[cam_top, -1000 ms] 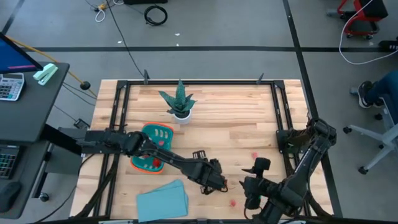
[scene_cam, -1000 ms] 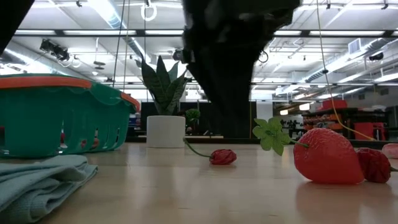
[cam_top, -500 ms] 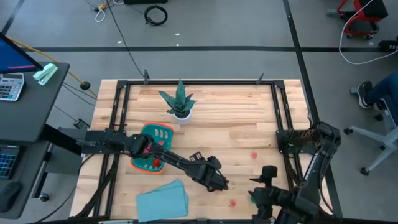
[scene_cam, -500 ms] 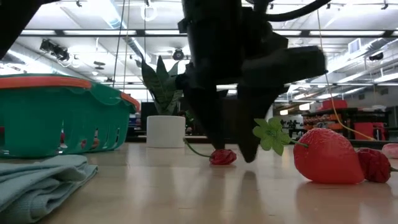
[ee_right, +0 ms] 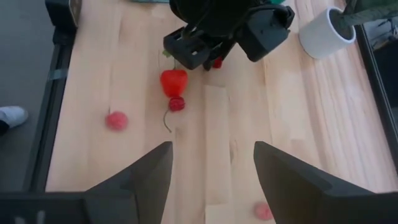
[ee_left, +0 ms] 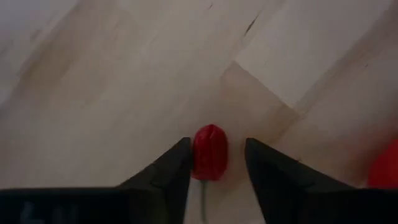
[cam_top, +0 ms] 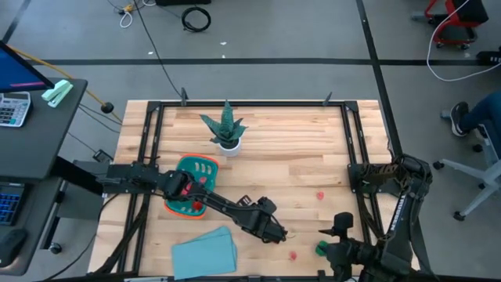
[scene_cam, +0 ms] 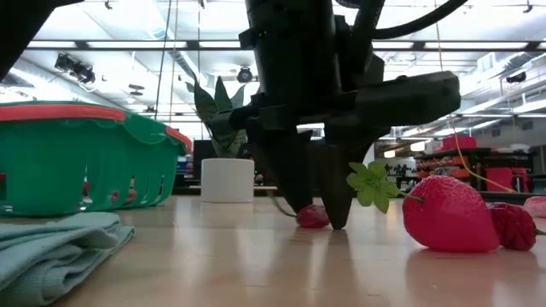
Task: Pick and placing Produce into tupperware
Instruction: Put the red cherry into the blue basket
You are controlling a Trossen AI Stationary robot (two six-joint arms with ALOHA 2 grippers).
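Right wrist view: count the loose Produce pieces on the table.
5: a small red piece between the left gripper's fingers, a strawberry beside a dark red piece, a pink piece and a second pink piece farther off. Others may be hidden.

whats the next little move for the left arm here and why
Probably close the left end effector. Its open fingers are down at the table on either side of a small red produce piece, which sits in the gap between them, though contact on one side cannot be ruled out. The low view shows the same piece between the fingertips, so shutting should secure it before lifting toward the tupperware.
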